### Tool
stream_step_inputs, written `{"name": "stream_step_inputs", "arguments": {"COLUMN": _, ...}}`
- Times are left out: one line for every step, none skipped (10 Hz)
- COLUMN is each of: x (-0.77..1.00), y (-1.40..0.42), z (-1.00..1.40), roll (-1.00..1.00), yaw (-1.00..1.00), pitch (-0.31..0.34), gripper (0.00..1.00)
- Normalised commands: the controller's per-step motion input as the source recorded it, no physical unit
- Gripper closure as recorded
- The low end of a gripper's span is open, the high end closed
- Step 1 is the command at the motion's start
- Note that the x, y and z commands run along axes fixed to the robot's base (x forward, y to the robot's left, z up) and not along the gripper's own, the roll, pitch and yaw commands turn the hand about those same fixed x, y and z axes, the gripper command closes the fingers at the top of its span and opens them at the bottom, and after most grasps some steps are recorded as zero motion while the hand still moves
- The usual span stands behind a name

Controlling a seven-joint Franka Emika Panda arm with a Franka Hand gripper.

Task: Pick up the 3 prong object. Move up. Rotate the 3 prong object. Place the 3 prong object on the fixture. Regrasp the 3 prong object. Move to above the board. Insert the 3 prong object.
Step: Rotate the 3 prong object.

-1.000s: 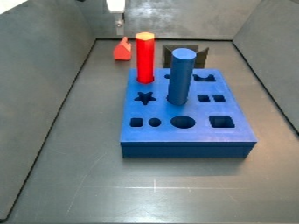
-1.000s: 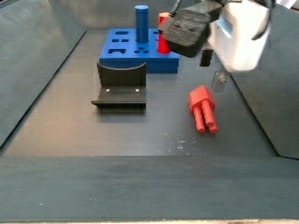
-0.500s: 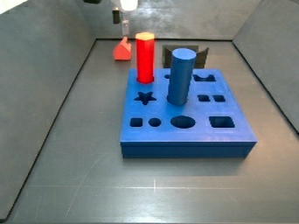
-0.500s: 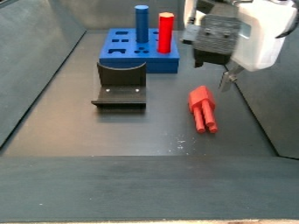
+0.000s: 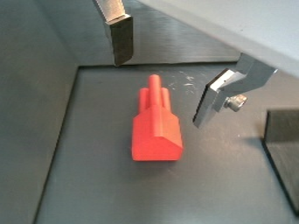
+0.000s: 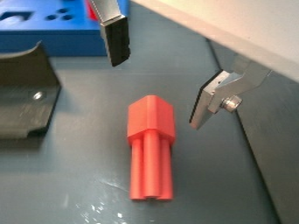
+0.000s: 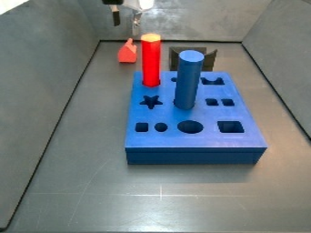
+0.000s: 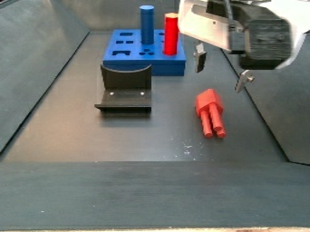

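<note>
The 3 prong object (image 8: pixel 211 113) is a small salmon-red piece lying flat on the dark floor, right of the fixture (image 8: pixel 125 87). It also shows behind the red peg (image 7: pixel 151 59) as the 3 prong object (image 7: pixel 126 53). My gripper (image 8: pixel 220 72) hangs open just above it, touching nothing. In both wrist views the 3 prong object (image 5: pixel 156 133) (image 6: pixel 149 144) lies below the gap of the gripper (image 5: pixel 162 91) (image 6: pixel 156 94), one finger on either side. The blue board (image 7: pixel 195 127) holds the red peg and a blue peg (image 7: pixel 187 80).
The fixture (image 6: pixel 24 96) sits between the 3 prong object and the left wall, in front of the board (image 8: pixel 136 56). Grey walls enclose the floor, and one (image 8: pixel 285 109) stands close on the gripper's side.
The gripper has turned in place over the 3 prong object, its fingers now on either side of it. The 3 prong object, pegs and board have not moved.
</note>
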Motion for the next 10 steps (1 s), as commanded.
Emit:
{"name": "stream_step_inputs", "arguments": {"x": 0.04, "y": 0.0, "z": -0.05, "roll": 0.0, "yaw": 1.0, "pitch": -0.007, "gripper": 0.0}}
{"name": "stream_step_inputs", "arguments": {"x": 0.04, "y": 0.0, "z": -0.05, "roll": 0.0, "yaw": 1.0, "pitch": -0.008, "gripper": 0.0}}
{"name": "stream_step_inputs", "arguments": {"x": 0.04, "y": 0.0, "z": -0.05, "roll": 0.0, "yaw": 1.0, "pitch": -0.008, "gripper": 0.0}}
{"name": "stream_step_inputs", "arguments": {"x": 0.04, "y": 0.0, "z": -0.05, "roll": 0.0, "yaw": 1.0, "pitch": -0.01, "gripper": 0.0}}
{"name": "stream_step_inputs", "arguments": {"x": 0.04, "y": 0.0, "z": -0.05, "roll": 0.01, "yaw": 1.0, "pitch": -0.011, "gripper": 0.0}}
{"name": "stream_step_inputs", "arguments": {"x": 0.04, "y": 0.0, "z": -0.05, "roll": 0.01, "yaw": 1.0, "pitch": -0.013, "gripper": 0.0}}
{"name": "stream_step_inputs", "arguments": {"x": 0.04, "y": 0.0, "z": -0.05, "roll": 0.01, "yaw": 1.0, "pitch": -0.015, "gripper": 0.0}}
{"name": "stream_step_inputs", "arguments": {"x": 0.04, "y": 0.0, "z": -0.05, "roll": 0.01, "yaw": 1.0, "pitch": -0.02, "gripper": 0.0}}
{"name": "stream_step_inputs", "arguments": {"x": 0.04, "y": 0.0, "z": -0.05, "roll": 0.01, "yaw": 0.96, "pitch": -0.022, "gripper": 0.0}}
{"name": "stream_step_inputs", "arguments": {"x": 0.04, "y": 0.0, "z": -0.05, "roll": 0.01, "yaw": 0.63, "pitch": -0.022, "gripper": 0.0}}
